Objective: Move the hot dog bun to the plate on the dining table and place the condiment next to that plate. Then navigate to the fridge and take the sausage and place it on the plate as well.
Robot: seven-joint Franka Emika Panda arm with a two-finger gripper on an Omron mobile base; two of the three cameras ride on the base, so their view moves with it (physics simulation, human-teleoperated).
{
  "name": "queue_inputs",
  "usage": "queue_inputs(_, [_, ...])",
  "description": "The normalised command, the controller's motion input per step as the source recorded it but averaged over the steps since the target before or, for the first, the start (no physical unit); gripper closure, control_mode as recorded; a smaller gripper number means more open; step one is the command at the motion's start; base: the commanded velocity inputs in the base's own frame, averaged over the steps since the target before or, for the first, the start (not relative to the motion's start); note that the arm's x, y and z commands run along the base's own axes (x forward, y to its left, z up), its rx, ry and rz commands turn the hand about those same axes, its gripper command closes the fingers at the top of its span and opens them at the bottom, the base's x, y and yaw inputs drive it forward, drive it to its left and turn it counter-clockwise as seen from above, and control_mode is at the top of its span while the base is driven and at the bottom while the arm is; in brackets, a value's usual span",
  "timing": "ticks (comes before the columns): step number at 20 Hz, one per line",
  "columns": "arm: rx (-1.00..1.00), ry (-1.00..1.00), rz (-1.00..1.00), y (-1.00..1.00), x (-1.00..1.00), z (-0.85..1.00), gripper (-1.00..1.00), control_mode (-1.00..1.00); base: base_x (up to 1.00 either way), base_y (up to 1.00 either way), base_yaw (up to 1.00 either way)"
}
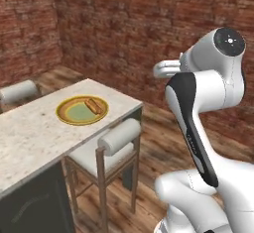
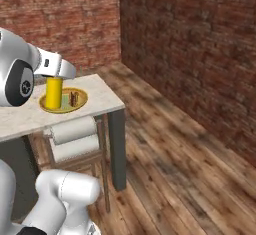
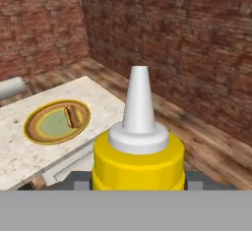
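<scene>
- Red-brown brick walls enclose the room on two sides, above a wooden plank floor.
- Dining table: beige speckled stone top on a dark base, running from the lower left toward the corner of the room.
- White robot arm: rises at the right of the left base view and reaches out above the floor beside the table's end.
- Stool: wooden frame with pale cushioned seat and roll back, tucked against the table's long side near the plate; a second pale cushion shows at the far side.
- Plate: yellow-orange rim, pale green centre, lying flat on the table near its end.
- Condiment: yellow squeeze bottle with white pointed nozzle, upright, held in the air off the table's end; in the right base view it overlaps the plate.
- Gripper: fingers clamped on the bottle's yellow body, one at either side.
- Hot dog bun: tan split roll lying on the plate, toward the rim's right side.
</scene>
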Motion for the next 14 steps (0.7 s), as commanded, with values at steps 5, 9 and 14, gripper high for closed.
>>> queue_inputs(5, [0.0, 0.0, 0.0, 0.0, 0.0, 0.0, 1.0, 1.0, 0.86, -0.22, 0.6])
queue_inputs(9, [0.0, 0.0, 0.0, 0.0, 0.0, 0.0, 1.0, 1.0, 0.76, -0.29, 0.58])
queue_inputs(14, [0.0, 0.0, 0.0, 0.0, 0.0, 0.0, 1.0, 1.0, 0.64, -0.4, 0.53])
